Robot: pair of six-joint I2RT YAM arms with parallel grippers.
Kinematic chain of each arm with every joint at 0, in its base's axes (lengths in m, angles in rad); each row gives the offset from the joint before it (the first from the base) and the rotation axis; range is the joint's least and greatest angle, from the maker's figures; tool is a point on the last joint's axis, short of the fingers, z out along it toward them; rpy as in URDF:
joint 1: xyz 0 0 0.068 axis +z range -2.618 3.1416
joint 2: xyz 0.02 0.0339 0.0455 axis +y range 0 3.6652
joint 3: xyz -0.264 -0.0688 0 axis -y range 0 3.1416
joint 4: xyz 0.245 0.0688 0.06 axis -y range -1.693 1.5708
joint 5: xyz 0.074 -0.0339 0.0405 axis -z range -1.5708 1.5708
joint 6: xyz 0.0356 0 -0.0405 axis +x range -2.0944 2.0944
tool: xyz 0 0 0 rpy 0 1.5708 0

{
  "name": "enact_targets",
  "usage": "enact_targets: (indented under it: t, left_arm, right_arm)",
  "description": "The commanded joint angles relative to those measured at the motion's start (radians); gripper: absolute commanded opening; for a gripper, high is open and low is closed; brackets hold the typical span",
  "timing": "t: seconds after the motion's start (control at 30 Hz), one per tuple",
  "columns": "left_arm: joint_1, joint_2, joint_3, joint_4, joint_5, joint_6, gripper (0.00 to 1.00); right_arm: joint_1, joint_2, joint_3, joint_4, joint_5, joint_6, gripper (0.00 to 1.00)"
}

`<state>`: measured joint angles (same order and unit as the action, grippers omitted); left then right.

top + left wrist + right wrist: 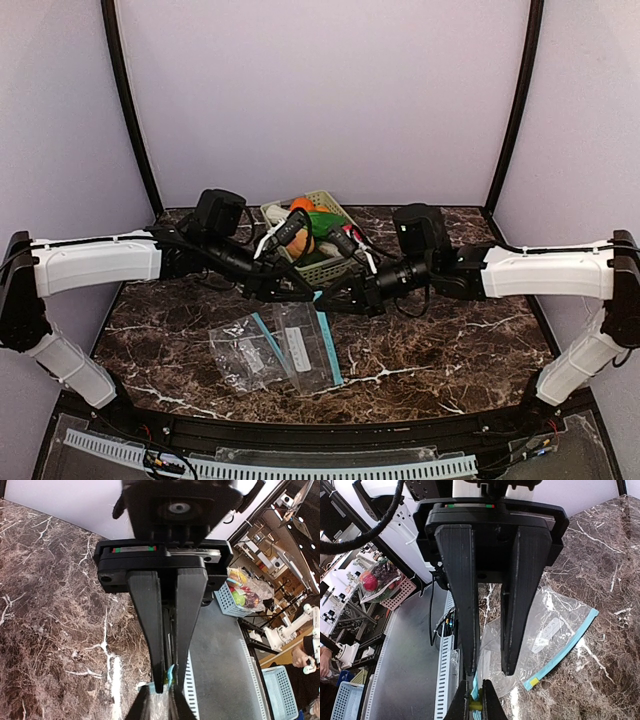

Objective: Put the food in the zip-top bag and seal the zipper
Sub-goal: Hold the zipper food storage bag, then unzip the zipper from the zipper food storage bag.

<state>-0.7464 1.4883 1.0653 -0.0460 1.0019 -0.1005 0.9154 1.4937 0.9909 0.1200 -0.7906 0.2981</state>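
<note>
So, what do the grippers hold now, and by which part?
Left gripper pinches the zip-top bag by its teal zipper strip; for the right gripper, I cannot tell.

Clear, glossy, crinkled plastic zip-top bag with a blue zipper strip (272,345) lies on a polished dark brown white-veined marble tabletop (450,340), near the matt black plastic gripper fingers (457,595).

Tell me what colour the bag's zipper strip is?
Light blue. The zipper strip on the clear bag shows best from the right wrist.
</note>
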Motion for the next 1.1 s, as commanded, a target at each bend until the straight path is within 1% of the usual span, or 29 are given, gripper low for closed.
enact_targets:
  t: [0.0,0.03,0.1,0.33,0.43,0.6,1.07]
  left_arm:
    - [-0.010,-0.003,0.024,-0.010,0.028,0.004,0.08]
    - [-0.010,-0.003,0.024,-0.006,0.036,0.003,0.03]
    - [-0.011,-0.003,0.021,0.004,0.047,-0.003,0.01]
    - [-0.012,-0.023,0.010,0.037,0.053,-0.025,0.01]
    - [-0.011,-0.045,-0.008,0.079,0.026,-0.033,0.01]
    - [-0.002,-0.077,-0.020,0.100,0.002,-0.037,0.01]
    - [0.045,-0.107,-0.036,0.165,0.028,-0.091,0.01]
  right_arm:
    - [0.000,0.017,0.015,0.006,-0.016,0.004,0.00]
    - [0.000,0.017,0.015,0.005,-0.015,0.004,0.00]
    - [0.000,0.014,0.014,0.006,-0.006,0.003,0.00]
    - [0.000,0.007,0.004,0.004,0.021,0.002,0.00]
    - [0.000,0.010,-0.006,0.001,0.029,0.003,0.00]
    - [0.000,0.014,-0.024,0.001,0.037,0.006,0.00]
    - [0.000,0.020,-0.035,-0.003,0.022,0.007,0.00]
